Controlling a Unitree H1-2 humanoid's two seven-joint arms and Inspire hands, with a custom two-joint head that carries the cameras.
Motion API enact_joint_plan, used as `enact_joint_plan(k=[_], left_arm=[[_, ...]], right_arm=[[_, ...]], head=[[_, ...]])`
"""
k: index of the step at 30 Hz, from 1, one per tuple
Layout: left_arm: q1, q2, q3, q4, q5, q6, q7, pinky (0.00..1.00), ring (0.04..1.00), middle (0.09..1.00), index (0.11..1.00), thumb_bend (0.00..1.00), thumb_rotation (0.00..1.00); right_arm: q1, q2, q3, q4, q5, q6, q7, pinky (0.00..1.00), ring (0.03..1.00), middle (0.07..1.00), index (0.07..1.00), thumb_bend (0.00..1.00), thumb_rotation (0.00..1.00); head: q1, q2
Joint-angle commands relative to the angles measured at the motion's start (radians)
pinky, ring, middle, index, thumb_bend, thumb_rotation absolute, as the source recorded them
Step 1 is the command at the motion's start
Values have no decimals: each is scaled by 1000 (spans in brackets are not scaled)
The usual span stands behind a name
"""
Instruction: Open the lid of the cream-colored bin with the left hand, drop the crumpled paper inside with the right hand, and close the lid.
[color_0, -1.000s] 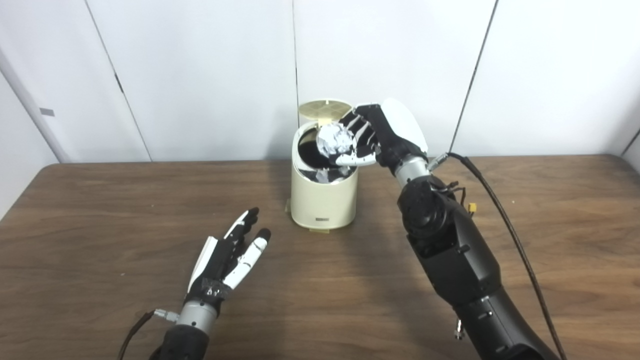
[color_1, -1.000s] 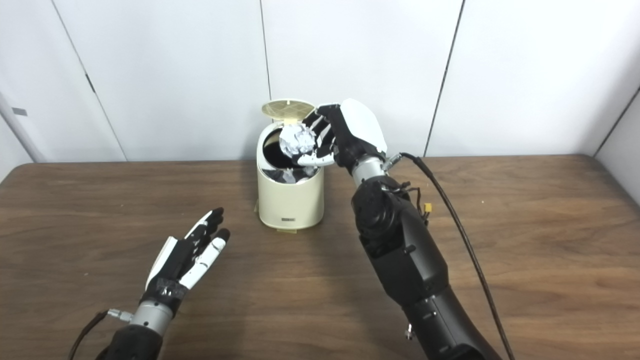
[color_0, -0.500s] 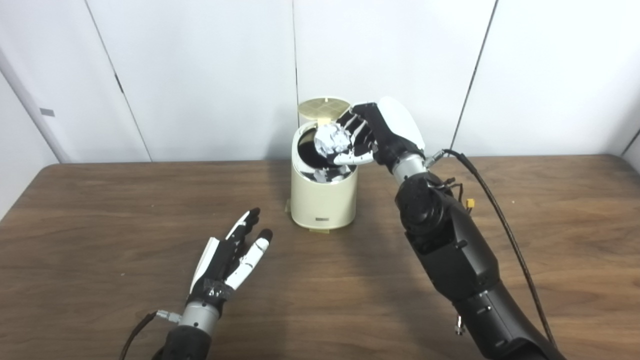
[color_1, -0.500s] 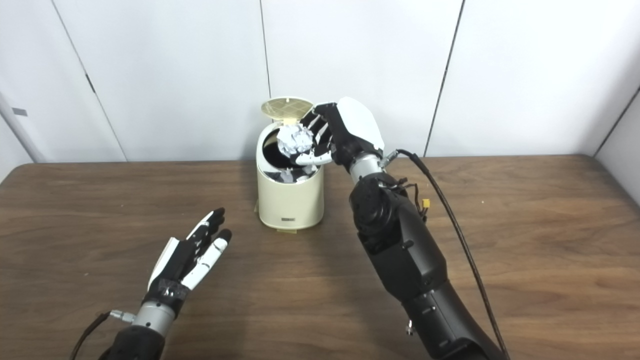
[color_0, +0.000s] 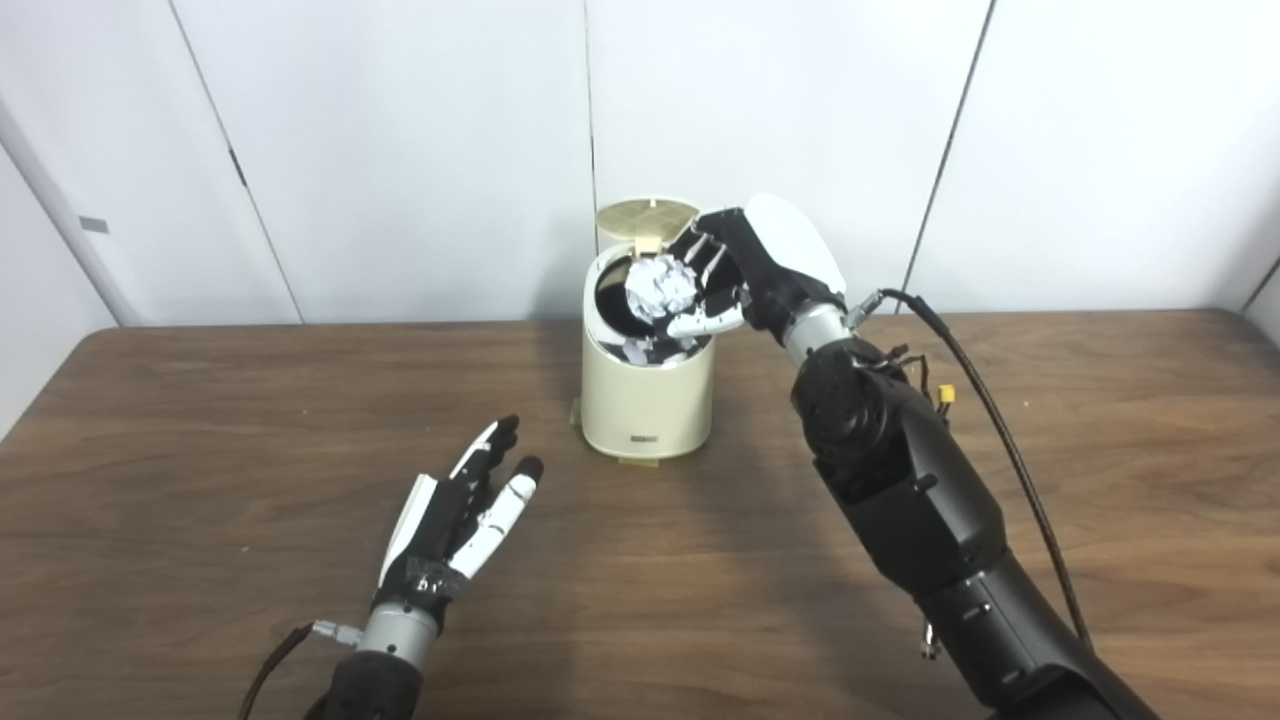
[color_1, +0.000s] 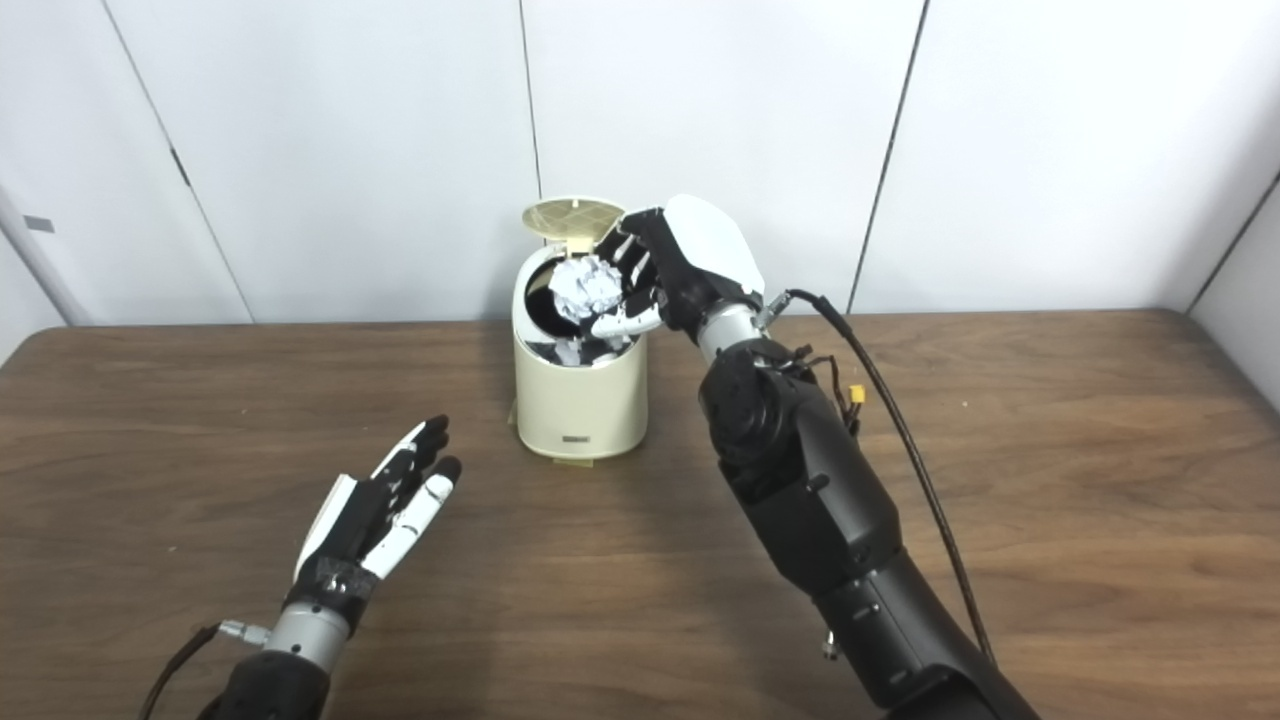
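bin: cream-colored bin is seen at table far centre, lid raised upright | paper: white crumpled paper is held over bin mouth, fingers of right hand curled around it | inside: white patches at front of mouth are reflections in shiny rim | left hand: rested near-left, fingers extended, slightly apart, empty

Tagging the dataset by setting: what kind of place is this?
Probably a robotics lab or test cell, not a home: a bare wood-grain table, plain white wall panels behind, and one small cream-colored lidded bin staged alone as a prop.
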Motion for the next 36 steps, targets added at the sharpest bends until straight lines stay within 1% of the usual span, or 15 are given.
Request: enact_joint_plan(k=[1,2,10,12,14,17,24,25,26,28,29,30,31,33,36], left_arm=[[-15,-7,-3,-6,-8,-9,-1,968,970,950,994,548,789],[-16,-8,-4,-5,-8,-10,0,969,969,949,992,547,786],[-24,-15,-5,8,0,-29,10,960,961,945,988,551,780],[-25,-16,-4,9,-3,-30,10,956,960,946,984,548,773],[-26,-18,-5,11,-5,-33,11,955,961,947,983,544,768],[-25,-17,-5,12,-1,-36,14,955,960,947,978,546,768],[-24,-20,-1,14,-9,-42,16,951,960,948,972,544,763],[-23,-21,0,12,-10,-40,15,951,960,948,972,544,758],[-22,-21,1,12,-10,-40,15,953,961,948,973,546,759],[-22,-20,1,13,-6,-39,15,955,961,947,974,551,763],[-21,-20,2,13,-5,-37,16,961,963,946,975,552,767],[-21,-20,2,13,-4,-36,16,964,963,946,976,553,768],[-20,-21,2,14,-3,-37,17,965,964,947,976,553,768],[-19,-21,0,14,-2,-41,17,958,960,945,975,548,764],[-17,-24,-1,11,-4,-37,16,958,960,947,977,543,760]], right_arm=[[-53,-17,12,-27,-20,9,23,415,487,586,610,897,109],[-53,-21,18,-29,-27,10,28,397,473,585,631,963,135],[-59,-49,39,-23,-49,12,64,303,435,559,678,1000,238],[-59,-50,42,-22,-52,11,68,168,245,347,693,1000,237],[-60,-52,45,-21,-55,14,73,126,187,281,702,1000,238],[-61,-52,44,-20,-54,13,81,108,168,266,721,1000,237],[-56,-53,39,-30,-49,8,82,116,185,279,720,1000,223],[-55,-53,36,-33,-48,8,81,173,274,383,715,1000,226],[-51,-51,30,-38,-43,5,73,302,420,537,709,1000,218],[-43,-41,11,-45,-24,-12,46,444,555,668,681,967,146],[-36,-34,-3,-46,-9,-30,23,461,545,628,632,927,86],[-32,-29,-11,-47,1,-42,7,461,526,593,562,729,107],[-25,-23,-23,-47,14,-61,-15,460,515,572,519,606,120],[-18,-16,-34,-46,28,-83,-41,440,480,501,504,550,31],[-9,-13,-41,-35,35,-132,-90,412,420,499,497,523,3]], head=[[-1,1],[0,3],[0,2],[0,1],[2,1],[2,1],[4,-2],[4,-2],[4,-2],[4,-2],[1,-2],[2,-2],[2,-2],[4,-2],[6,-3]])
